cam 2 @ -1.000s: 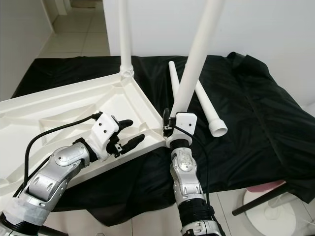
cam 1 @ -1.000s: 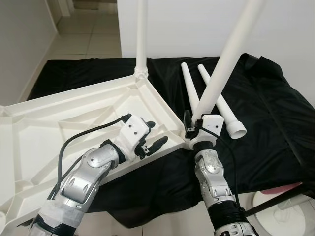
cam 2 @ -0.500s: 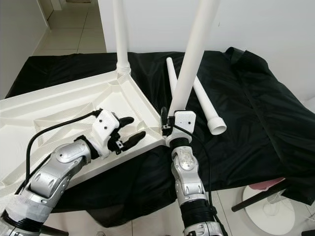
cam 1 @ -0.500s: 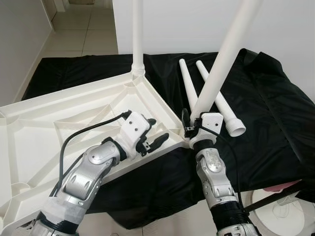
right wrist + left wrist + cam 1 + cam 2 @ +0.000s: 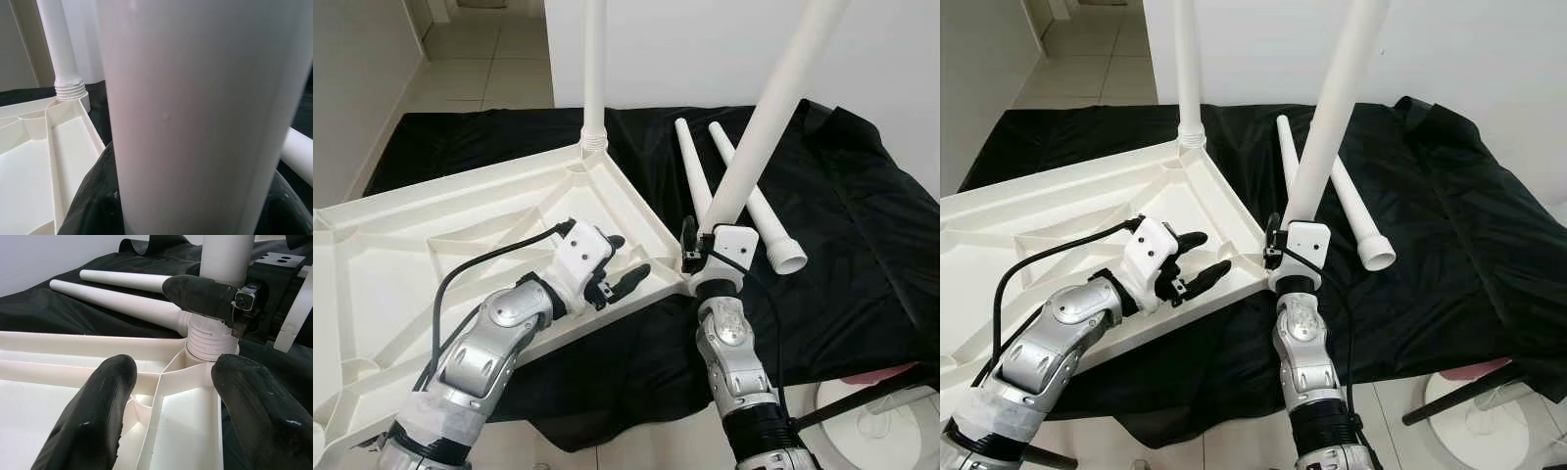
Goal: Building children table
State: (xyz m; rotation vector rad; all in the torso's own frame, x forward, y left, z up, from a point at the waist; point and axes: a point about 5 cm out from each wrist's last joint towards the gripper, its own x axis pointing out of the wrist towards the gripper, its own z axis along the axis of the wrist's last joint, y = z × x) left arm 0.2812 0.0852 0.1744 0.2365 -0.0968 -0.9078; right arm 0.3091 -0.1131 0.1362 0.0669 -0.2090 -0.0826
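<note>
The right gripper (image 5: 697, 242) is clenched around the lower end of a white table leg (image 5: 770, 116), just above its threaded collar, which is seated at the near corner socket of the upturned white tabletop (image 5: 431, 245). The leg is held roughly upright. The left gripper (image 5: 622, 266) is held with its fingers (image 5: 110, 396) spread and grasping nothing, poised over the ribbed underside of the tabletop beside that same corner.

Farther off, a second leg (image 5: 595, 69) is already stood upright in the far corner socket, and two spare legs (image 5: 744, 201) are laid side by side on the black cloth (image 5: 862, 225) that is spread over the table beneath the work.

The leg appears to be a hollow, rigid plastic tube: light, stiff and smooth, so likely to slip under a loose grip when turned. It is best gripped low, close to the thread, as it is now, where twisting is easiest to control. The tabletop looks light as well and may shift unless it is steadied at the rim near the corner.
</note>
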